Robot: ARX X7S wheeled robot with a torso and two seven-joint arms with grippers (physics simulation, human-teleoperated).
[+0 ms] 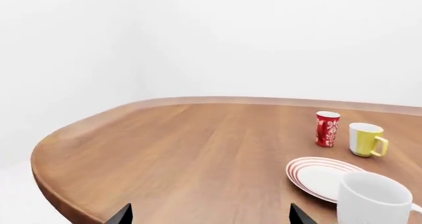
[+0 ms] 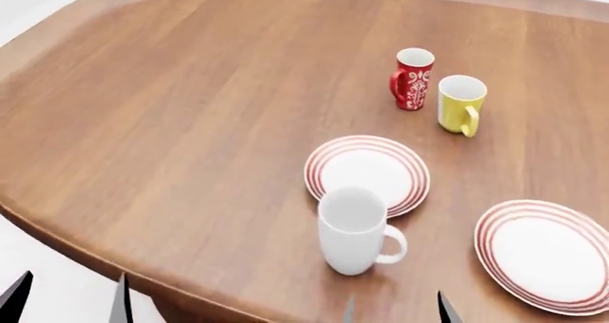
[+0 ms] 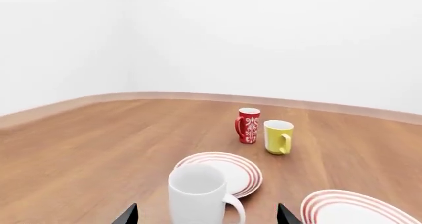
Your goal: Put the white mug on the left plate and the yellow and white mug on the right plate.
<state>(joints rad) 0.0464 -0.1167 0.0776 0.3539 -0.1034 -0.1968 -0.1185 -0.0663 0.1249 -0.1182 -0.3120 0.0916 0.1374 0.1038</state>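
The left gripper [image 2: 67,298] shows only two dark fingertips at the near edge in the head view; they stand apart and hold nothing. The right gripper [image 2: 395,310] is the same, spread and empty.

The white mug [image 2: 354,230] stands upright on the table [image 2: 171,109], just at 6 o'clock of the left plate [image 2: 367,173], its handle toward 3 o'clock. A wrong approach can push it onto the plate rim and tip it.

The yellow and white mug [image 2: 461,103] stands at 1 o'clock of that plate, just beside the red mug [image 2: 412,78]; wide fingers may knock the red one. The right plate [image 2: 544,255] lies at 4 o'clock, well apart from it.

The table is smooth brown wood with a rounded edge; the room is plain white.
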